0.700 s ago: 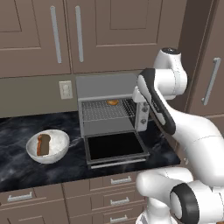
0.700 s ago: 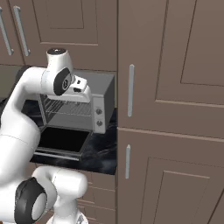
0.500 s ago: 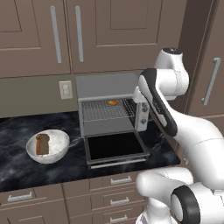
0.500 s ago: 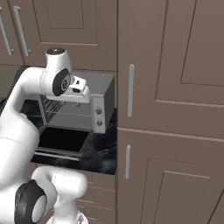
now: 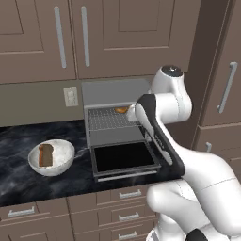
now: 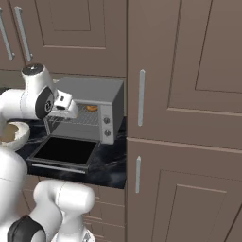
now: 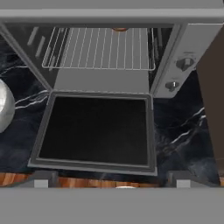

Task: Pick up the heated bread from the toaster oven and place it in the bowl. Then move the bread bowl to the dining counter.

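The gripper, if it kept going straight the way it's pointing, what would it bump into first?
Probably the toaster oven: the open gripper looks down at its dropped door, so the dark glass likely comes first. Depth is hard to judge; the heated bread sits farther back on the rack.

one toaster oven (image 5: 117, 127), one bun (image 5: 121, 110) (on rack) — one bowl (image 5: 51, 156), one slice (image 5: 45, 155)

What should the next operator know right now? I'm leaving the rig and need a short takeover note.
Gripper: open, empty, in front of the toaster oven, above its dropped door.
Heated bread: on the wire rack, at the back.
Bowl: on the worktop left of the oven, with a brown bread slice standing in it.
Done: oven door is open.
Left: grasp the bread, put it in the bowl, carry the bowl to the dining counter.
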You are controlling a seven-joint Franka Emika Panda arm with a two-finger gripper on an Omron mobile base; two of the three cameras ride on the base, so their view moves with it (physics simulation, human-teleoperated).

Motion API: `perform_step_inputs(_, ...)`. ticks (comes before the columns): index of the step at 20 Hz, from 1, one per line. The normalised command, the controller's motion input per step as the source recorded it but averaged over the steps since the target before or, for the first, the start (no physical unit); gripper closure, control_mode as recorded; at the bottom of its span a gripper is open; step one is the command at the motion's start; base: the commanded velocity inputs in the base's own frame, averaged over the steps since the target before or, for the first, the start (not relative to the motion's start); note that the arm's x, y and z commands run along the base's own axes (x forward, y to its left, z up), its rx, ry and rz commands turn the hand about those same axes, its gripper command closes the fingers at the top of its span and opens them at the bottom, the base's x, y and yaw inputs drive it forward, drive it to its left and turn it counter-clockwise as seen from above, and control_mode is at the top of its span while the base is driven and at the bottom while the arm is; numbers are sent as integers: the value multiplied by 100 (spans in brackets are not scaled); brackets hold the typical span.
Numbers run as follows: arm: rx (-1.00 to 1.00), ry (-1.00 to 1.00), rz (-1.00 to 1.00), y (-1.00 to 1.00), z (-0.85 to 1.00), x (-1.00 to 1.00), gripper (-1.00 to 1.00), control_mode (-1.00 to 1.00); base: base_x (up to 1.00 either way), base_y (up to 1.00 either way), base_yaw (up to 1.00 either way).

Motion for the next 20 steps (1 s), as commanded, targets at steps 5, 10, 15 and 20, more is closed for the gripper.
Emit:
perform_step_inputs(5, 5, -16, 0, 59, -23, 0, -100, -100, 0, 0, 0)
perform_step_inputs(10, 0, -12, 0, 52, -20, 15, -100, -100, 0, 0, 0)
perform_step_inputs(15, 0, -6, 0, 36, -24, 20, -100, -100, 0, 0, 0)
perform_step_inputs(20, 0, -2, 0, 8, -18, 26, -100, -100, 0, 0, 0)
